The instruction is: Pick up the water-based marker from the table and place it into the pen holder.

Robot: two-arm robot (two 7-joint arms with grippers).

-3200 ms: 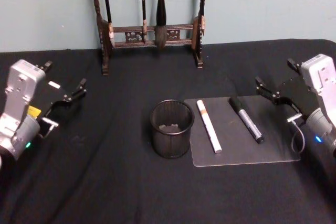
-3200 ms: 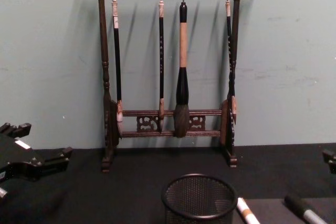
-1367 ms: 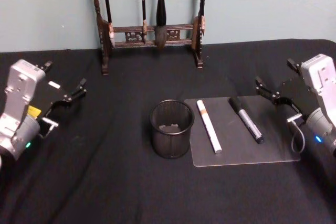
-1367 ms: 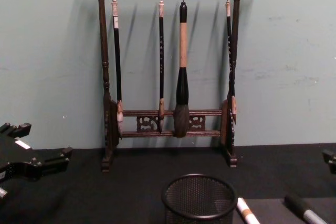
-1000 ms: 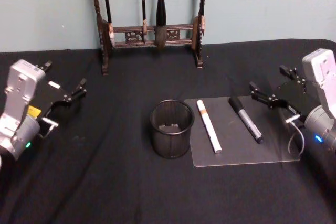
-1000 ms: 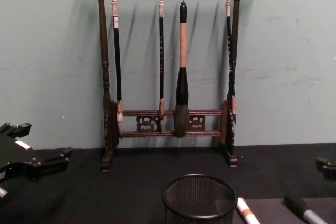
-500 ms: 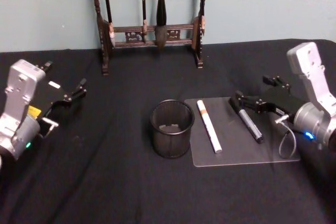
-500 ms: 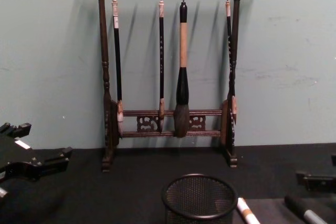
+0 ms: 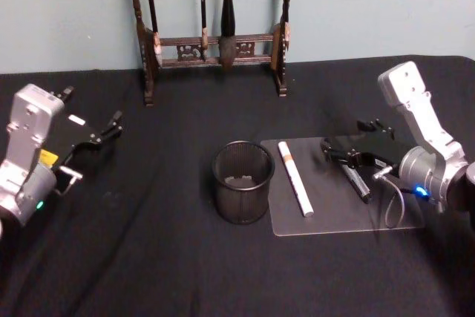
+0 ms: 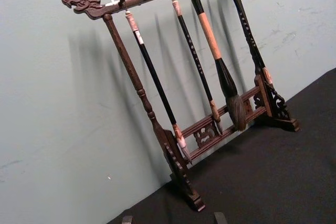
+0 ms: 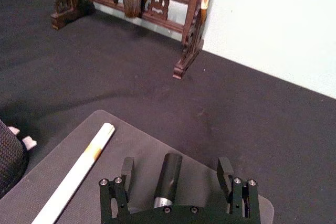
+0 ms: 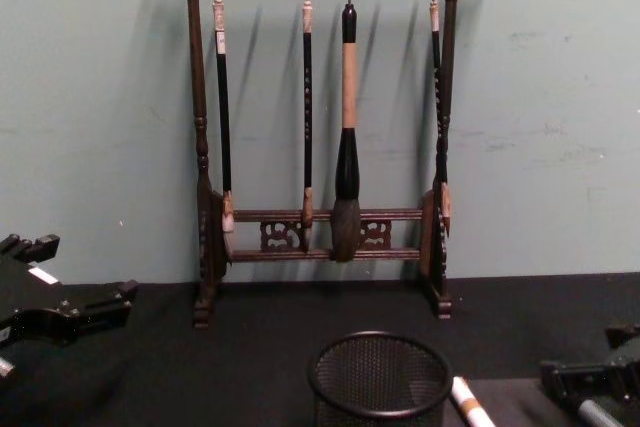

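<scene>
Two markers lie on a clear mat [image 9: 338, 213] on the black table [image 9: 148, 257]: a white one with an orange band [image 9: 295, 178] and a grey one with a black cap [image 9: 360, 183]. Which of them is water-based cannot be told. My right gripper [image 9: 345, 141] is open and low over the capped end of the grey marker [image 11: 167, 182], one finger on each side and apart from it. The pen holder [image 9: 243, 182], a black mesh cup, stands upright just left of the mat. My left gripper [image 9: 93, 145] rests open at the table's left side.
A tall dark wooden rack [image 9: 215, 35] hung with calligraphy brushes stands at the back against the wall. The white marker [image 11: 79, 182] lies between the holder [image 11: 8, 161] and the grey marker. Bare black table lies in front of and left of the holder.
My right gripper has swung from the table's right side leftward and down over the black-capped marker. The left arm, holder and both markers have not moved.
</scene>
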